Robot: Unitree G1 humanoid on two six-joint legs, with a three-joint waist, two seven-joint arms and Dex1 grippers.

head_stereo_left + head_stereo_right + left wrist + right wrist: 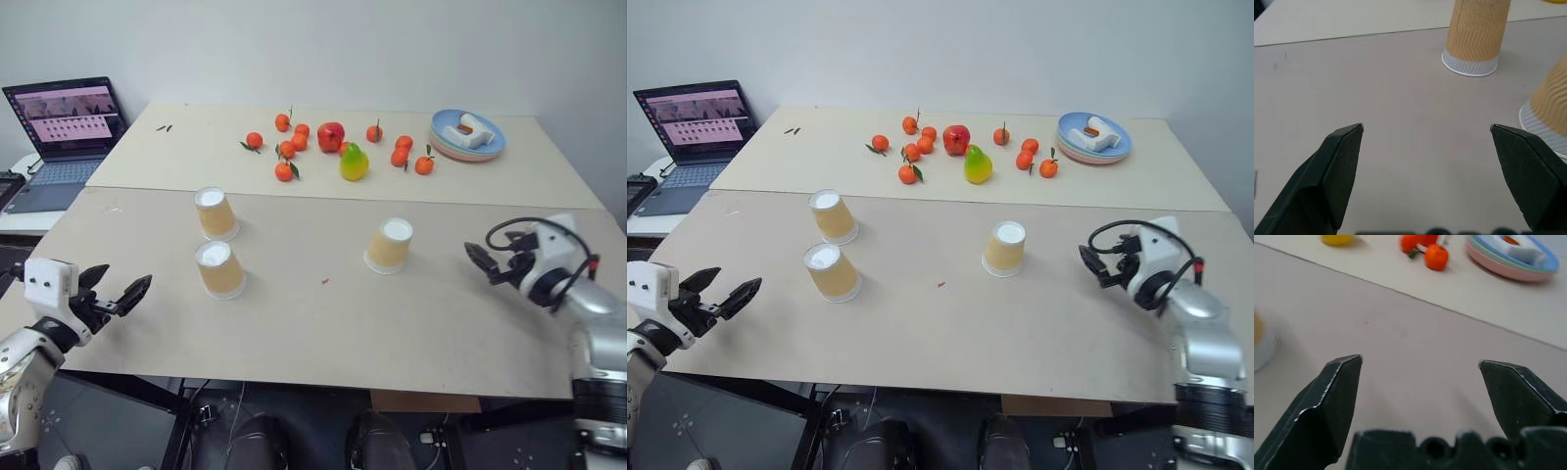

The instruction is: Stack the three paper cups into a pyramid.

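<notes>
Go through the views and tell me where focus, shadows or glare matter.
Left eye view: even light, soft shadows beside the three paper cups, no glare. Left wrist view: fingers and cups sharp. Right wrist view: fingers sharp; the fruit and plates behind are blurred.

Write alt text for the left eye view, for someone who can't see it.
Three upside-down paper cups stand apart on a table, two near the left, one toward the right, nothing stacked. The left end effector and right end effector hover open at the table's sides. Behind are oranges, an apple, a pear, stacked plates and a laptop.
</notes>
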